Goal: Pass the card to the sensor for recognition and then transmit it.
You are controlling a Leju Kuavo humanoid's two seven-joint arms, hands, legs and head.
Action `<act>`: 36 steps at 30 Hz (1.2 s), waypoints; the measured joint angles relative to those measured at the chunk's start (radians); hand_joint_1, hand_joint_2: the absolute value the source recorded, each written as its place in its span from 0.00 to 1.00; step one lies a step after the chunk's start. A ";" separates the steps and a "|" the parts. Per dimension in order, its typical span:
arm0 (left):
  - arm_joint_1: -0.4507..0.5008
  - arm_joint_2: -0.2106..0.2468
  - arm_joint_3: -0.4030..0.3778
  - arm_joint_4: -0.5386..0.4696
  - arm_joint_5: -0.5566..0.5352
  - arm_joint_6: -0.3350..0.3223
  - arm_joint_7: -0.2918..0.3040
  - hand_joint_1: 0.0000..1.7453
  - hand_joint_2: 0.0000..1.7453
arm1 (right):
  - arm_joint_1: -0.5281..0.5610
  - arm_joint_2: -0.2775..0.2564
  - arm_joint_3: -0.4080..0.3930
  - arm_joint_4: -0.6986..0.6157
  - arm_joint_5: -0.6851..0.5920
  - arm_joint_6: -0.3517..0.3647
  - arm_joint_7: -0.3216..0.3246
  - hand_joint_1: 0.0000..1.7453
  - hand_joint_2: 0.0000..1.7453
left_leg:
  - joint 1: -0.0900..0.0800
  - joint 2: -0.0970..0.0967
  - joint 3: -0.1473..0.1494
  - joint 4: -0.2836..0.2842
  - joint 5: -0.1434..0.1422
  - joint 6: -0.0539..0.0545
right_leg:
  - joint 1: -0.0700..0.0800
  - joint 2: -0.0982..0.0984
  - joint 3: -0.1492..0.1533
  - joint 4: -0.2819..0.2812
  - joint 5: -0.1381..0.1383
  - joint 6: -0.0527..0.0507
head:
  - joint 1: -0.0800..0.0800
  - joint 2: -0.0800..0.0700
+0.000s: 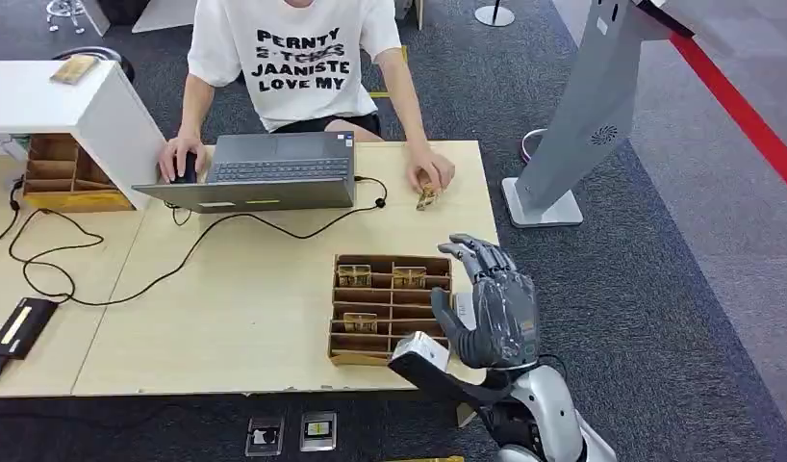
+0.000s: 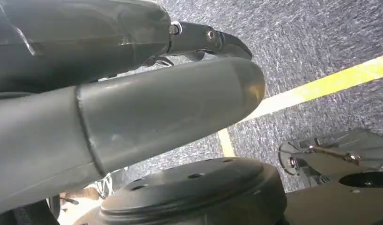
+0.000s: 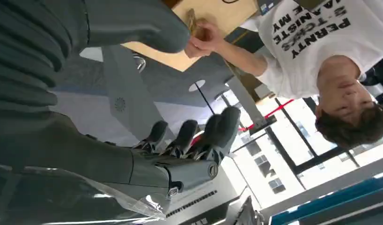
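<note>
A wooden tray (image 1: pixel 343 310) on the table holds three small cards (image 1: pixel 354 276) standing in its slots. My right hand (image 1: pixel 491 303) is raised just beyond the tray's right side, fingers spread and nothing in it; the right wrist view shows its fingers (image 3: pixel 189 138) apart in the air. Across the table a person's hand (image 1: pixel 430 173) holds another card (image 1: pixel 427 198) on the tabletop, and that card (image 3: pixel 191 19) also appears in the right wrist view. The grey sensor stand (image 1: pixel 582 115) rises from the carpet right of the table. My left hand (image 2: pixel 133 117) hangs above the floor, holding nothing.
A laptop (image 1: pixel 265 173) sits in front of the seated person, with cables trailing across the table. A white box (image 1: pixel 72 106) and a second wooden tray (image 1: pixel 67 173) stand at the far left. A black device (image 1: pixel 22 327) lies at the left front edge.
</note>
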 joint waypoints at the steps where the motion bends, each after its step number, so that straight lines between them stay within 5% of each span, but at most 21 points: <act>1: 0.000 0.000 0.000 0.000 -0.002 -0.001 -0.001 0.00 0.00 | 0.014 -0.001 -0.004 -0.005 0.001 0.007 0.003 0.90 1.00 | 0.000 0.000 0.000 0.000 0.000 0.000 | 0.000 0.000 0.000 0.000 0.000 0.000 | 0.000 0.000; 11: 0.000 0.000 0.000 0.000 -0.006 -0.003 -0.001 0.00 0.00 | 0.061 -0.002 -0.017 -0.008 0.019 0.034 0.008 0.87 1.00 | 0.000 0.000 0.000 0.000 0.000 0.000 | 0.000 0.000 0.000 0.000 0.000 0.000 | 0.000 0.000; 12: 0.000 0.000 0.000 0.000 -0.006 -0.003 -0.002 0.00 0.00 | 0.077 -0.003 -0.018 -0.008 0.031 0.045 0.009 0.50 1.00 | 0.000 0.000 0.000 0.000 0.000 0.000 | 0.000 0.000 0.000 0.000 0.000 0.000 | 0.000 0.000; 13: 0.000 0.000 0.000 0.000 -0.006 -0.003 -0.002 0.00 0.00 | 0.090 -0.003 -0.022 -0.008 0.040 0.062 0.010 0.29 1.00 | 0.000 0.000 0.000 0.000 0.000 0.000 | 0.000 0.000 0.000 0.000 0.000 0.000 | 0.000 0.000; 16: 0.000 0.000 0.000 0.000 -0.005 -0.004 -0.002 0.00 0.00 | 0.099 -0.002 -0.022 -0.008 0.048 0.082 0.014 0.19 1.00 | 0.000 0.000 0.000 0.000 0.000 0.000 | 0.000 0.000 0.000 0.000 0.000 0.000 | 0.000 0.000; 36: 0.000 0.002 0.000 0.000 0.002 -0.004 -0.002 0.00 0.00 | 0.108 0.010 -0.015 -0.007 0.091 0.176 0.037 0.24 1.00 | 0.000 0.000 0.000 0.000 0.000 0.000 | 0.000 0.000 0.000 0.000 0.000 0.000 | 0.000 0.000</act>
